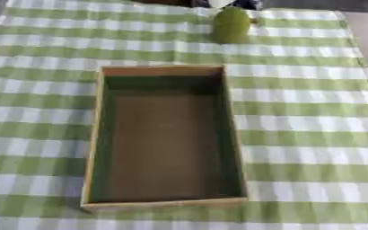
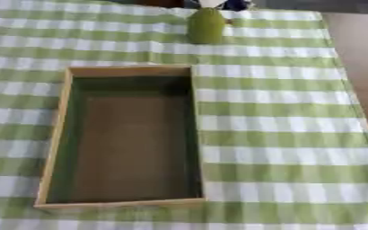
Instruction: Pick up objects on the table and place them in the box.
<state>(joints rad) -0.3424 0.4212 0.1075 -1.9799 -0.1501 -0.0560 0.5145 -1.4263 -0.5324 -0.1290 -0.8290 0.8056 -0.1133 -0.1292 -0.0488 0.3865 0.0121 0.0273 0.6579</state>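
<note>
Currently, neither hand is visible, so finger state cannot be determined. The box [image 1: 93, 134] sits on the checked cloth [image 1: 313, 134] covering the worktop. A green rounded object [image 1: 231, 24] lies beyond the box's far edge, well apart.

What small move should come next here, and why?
Probably a reach by one hand toward the green pear-shaped fruit at the far edge of the checked tablecloth. It lies beyond the wooden box, apart from it, and nothing shows inside the box yet. Neither hand is in view, so which arm should go cannot be settled, though the fruit sits slightly right of the box.
</note>
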